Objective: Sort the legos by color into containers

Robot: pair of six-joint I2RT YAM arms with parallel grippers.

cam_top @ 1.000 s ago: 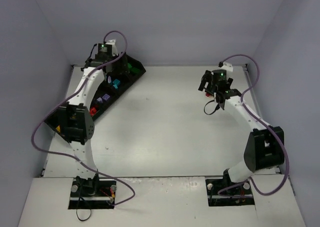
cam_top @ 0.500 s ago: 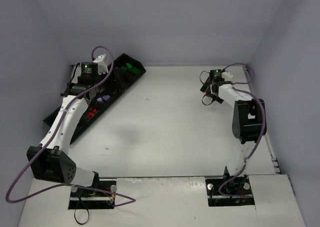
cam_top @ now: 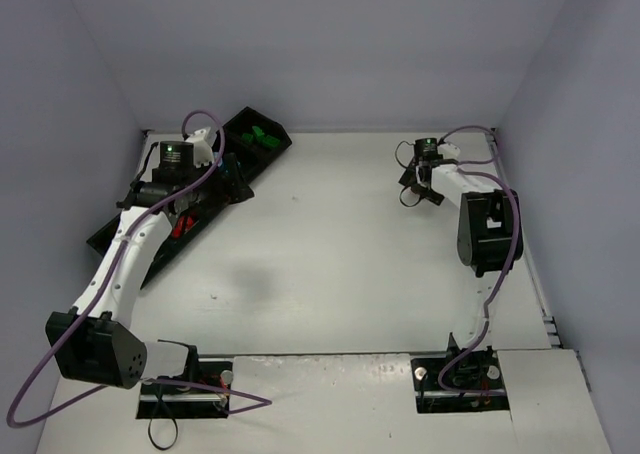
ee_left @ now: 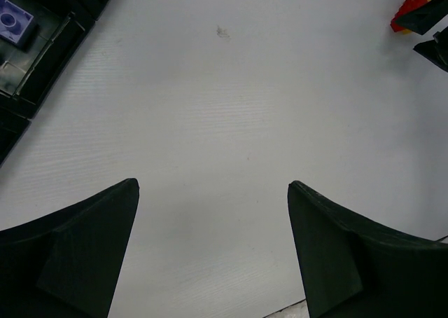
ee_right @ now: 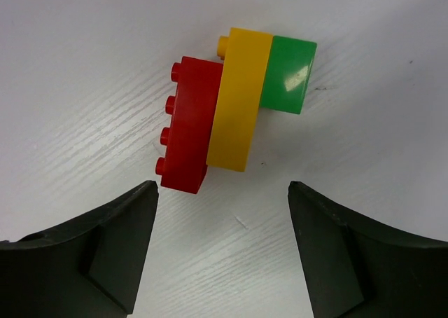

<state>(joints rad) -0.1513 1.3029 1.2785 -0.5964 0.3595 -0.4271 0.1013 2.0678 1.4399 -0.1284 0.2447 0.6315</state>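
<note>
On the table (cam_top: 330,264): plain white top, black tray in the far-left corner, one clump of bricks over on the far-right side, so the two sit well apart.
Tray (cam_top: 104,240): long, narrow, lying on a diagonal and split into square compartments. Green bricks (cam_top: 262,134) are in the far-end one and red bricks (cam_top: 180,228) are further toward the near end. One colour per box, which is the whole point of the job.
Left arm (cam_top: 125,249): stretched out over the tray and hiding most of the middle compartments.
Right arm (cam_top: 485,229): reaching well out over the table to the far right so its wrist looks straight down at the clump.
Left gripper (ee_left: 212,185): fingers wide apart with nothing between them, just bare table below. A lilac brick (ee_left: 15,18) sits in a compartment at the corner of its wrist view. Empty, so it's free to help.
Right gripper (ee_right: 222,186): fingers spread too, with the tips just short of the clump. One tip is right beside the red end, no contact that I can see. Looks lined up to straddle it.
Stack (ee_right: 234,104): three legos stuck together, lying on the table, not in any container yet.
Red brick (ee_right: 187,125): one outer layer, studs pointing sideways.
Yellow brick (ee_right: 239,97): sandwiched in the middle.
Green brick (ee_right: 288,73): the smallest, stuck on the other side.
Next, I reckon: the stack has to be pulled apart before anything gets sorted, probably a job for both grippers.
</note>
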